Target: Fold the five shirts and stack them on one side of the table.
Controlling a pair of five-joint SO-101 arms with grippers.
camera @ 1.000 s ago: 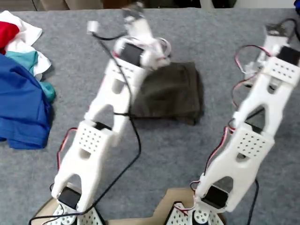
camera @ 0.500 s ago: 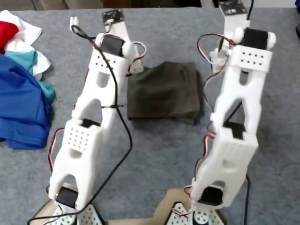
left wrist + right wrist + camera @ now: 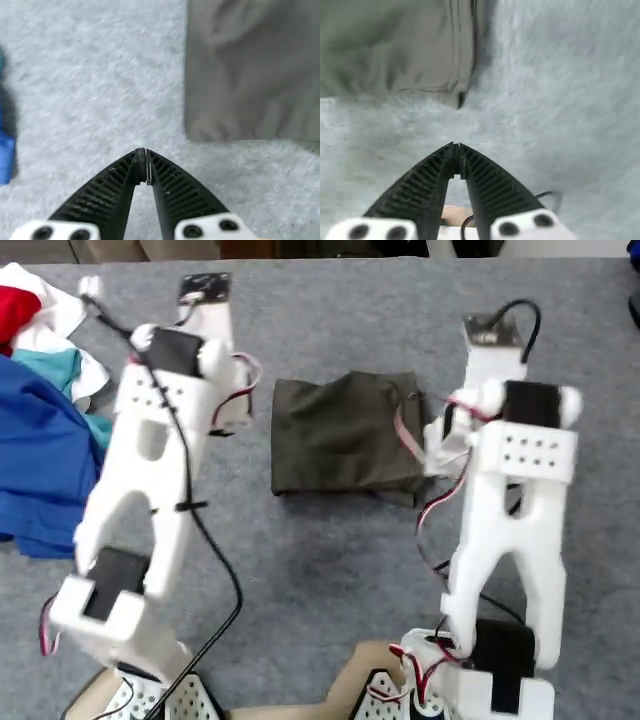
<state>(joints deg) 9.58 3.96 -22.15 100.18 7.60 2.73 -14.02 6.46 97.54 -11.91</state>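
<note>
**Both tools shut and empty beside one folded shirt**

From my station the surface is a grey, felt-like cover that runs out to the left and right edges of the high view. Beyond its far edge I see a thin strip of the room, too narrow for me to make anything out. At the near edge, a tan board lies under the bases of both arms.

I count five shirts. One is the dark olive shirt, folded into a flat rectangle at mid-surface, between the two arms. The other four lie unfolded in a heap at the left edge, well apart from it: the blue shirt in front, then the teal shirt, the white shirt and the red shirt behind it.

There are two arms, the left arm and the right arm. A black cable trails along the left one.

On my left wrist feed the left tool has its tips pressed together with nothing between them. It hangs over bare grey cover, just beside a corner of the olive shirt. On the right wrist feed the right tool is likewise closed on nothing, over bare cover near another corner of that shirt, where a stitched hem shows.
</note>
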